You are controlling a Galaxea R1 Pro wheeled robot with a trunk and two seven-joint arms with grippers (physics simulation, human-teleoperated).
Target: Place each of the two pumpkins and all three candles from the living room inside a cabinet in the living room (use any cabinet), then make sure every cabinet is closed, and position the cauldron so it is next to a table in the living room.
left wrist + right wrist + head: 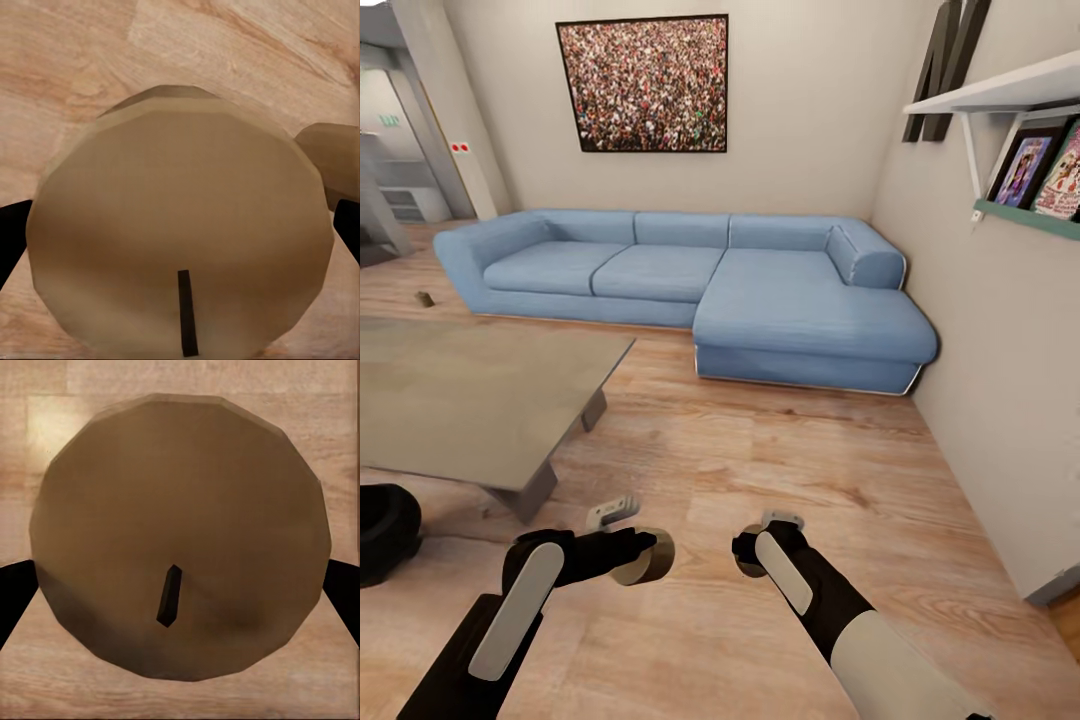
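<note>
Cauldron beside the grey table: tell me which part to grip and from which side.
Grip the cauldron by its top rim, coming from above with one finger inside the mouth. It seems to stand upright on the floor, and its round belly looks too wide to span. Free a tool first: the left tool and the right tool each hold a candle.

A candle (643, 557) is being held in the left hand (628, 540) and another candle (748, 553) in the right hand (765, 535), both near, over the floor (760, 460). The worktop (470, 395) is lying to the left, with the cauldron (385, 530) on the floor just beside its near edge. A sofa (710, 285) is standing far, against the back wall. Shelves (1020, 140) are being carried by the right wall.
</note>
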